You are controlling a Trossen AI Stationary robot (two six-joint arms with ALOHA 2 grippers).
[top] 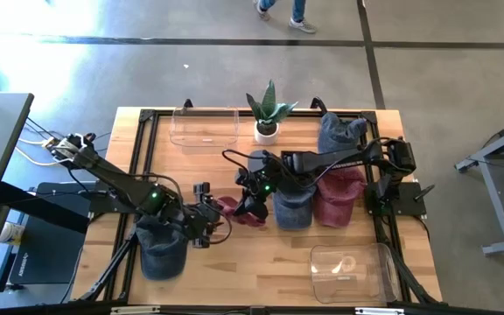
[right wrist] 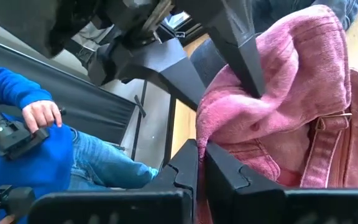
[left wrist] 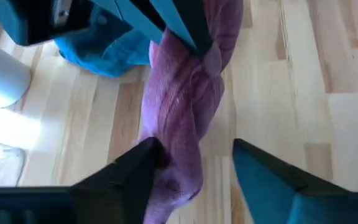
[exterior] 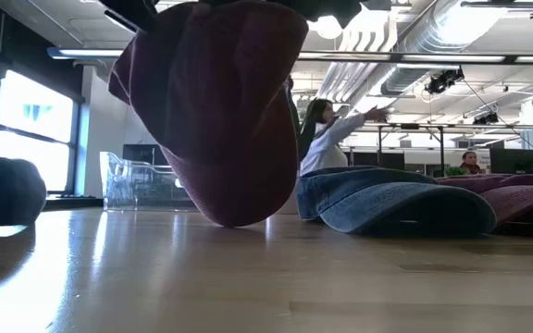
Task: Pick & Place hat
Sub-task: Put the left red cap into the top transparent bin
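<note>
Near the middle of the high view, the maroon hat point(top: 239, 213) hangs between the two grippers above the wooden table point(top: 261, 262). The right gripper point(top: 254, 203) reaches in from the right side of the frame and pinches the hat's fabric with its fingers closed tight; in the right wrist view its fingers point(right wrist: 225, 168) meet on a fold of pink-maroon cloth point(right wrist: 291, 93). The left gripper point(top: 210, 220) comes in from the left, and its jaws stand apart on either side of the hat's lower end; in the left wrist view one finger point(left wrist: 135, 165) touches the cloth while the other point(left wrist: 260, 165) stands clear of it. In the low view the hat point(exterior: 216, 111) fills the upper centre, its lowest edge just at the tabletop. A blue denim hat point(top: 292, 208) lies just right of the grippers, a red hat point(top: 338, 197) beside it, and another blue hat point(top: 338, 133) toward the upper right. A dark hat point(top: 161, 249) sits at lower left under the left arm. A potted plant point(top: 268, 112) stands at upper centre, a clear bin point(top: 205, 127) to its left, and another clear bin point(top: 350, 271) at lower right.
</note>
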